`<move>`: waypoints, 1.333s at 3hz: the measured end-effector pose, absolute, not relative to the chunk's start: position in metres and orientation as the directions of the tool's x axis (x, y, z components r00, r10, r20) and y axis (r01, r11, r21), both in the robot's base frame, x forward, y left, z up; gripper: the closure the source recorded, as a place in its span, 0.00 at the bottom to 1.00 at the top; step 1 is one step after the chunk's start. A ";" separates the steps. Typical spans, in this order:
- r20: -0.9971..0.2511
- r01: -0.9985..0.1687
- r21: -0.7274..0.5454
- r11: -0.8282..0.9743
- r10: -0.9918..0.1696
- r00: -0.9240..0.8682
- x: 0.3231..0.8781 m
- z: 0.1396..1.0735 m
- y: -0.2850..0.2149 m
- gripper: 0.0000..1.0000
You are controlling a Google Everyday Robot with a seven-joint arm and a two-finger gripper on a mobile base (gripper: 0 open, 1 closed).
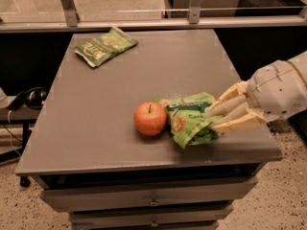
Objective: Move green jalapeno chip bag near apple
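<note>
In the camera view my claw [213, 119], at the desk's [158, 66] four o'clock, is letting go of the chip bag [189, 121] just beside the apple [150, 119] at its three o'clock; placing looks done, so next I should back away.

Lab-like room: robot jaws over grey drawer cabinet [153, 202], terrazzo floor [288, 200].

A flat, dull olive-green snack bag with white lettering [105, 47] lies near the far left corner of a grey table with drawers in its front [144, 75]. Left of the table, lower down, sits what may be a pair of black headphones [32, 97].
</note>
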State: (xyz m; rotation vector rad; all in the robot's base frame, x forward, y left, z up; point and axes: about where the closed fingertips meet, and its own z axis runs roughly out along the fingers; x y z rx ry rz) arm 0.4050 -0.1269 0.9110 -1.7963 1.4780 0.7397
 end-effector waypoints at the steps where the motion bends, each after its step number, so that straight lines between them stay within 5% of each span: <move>1: -0.775 -0.982 -0.160 -0.102 -0.603 0.189 0.405 0.911 -0.130 0.13; 2: -0.768 -0.982 -0.171 -0.079 -0.614 0.183 0.404 0.915 -0.141 0.00; 4: -0.747 -0.976 -0.217 -0.005 -0.643 0.170 0.430 0.935 -0.176 0.00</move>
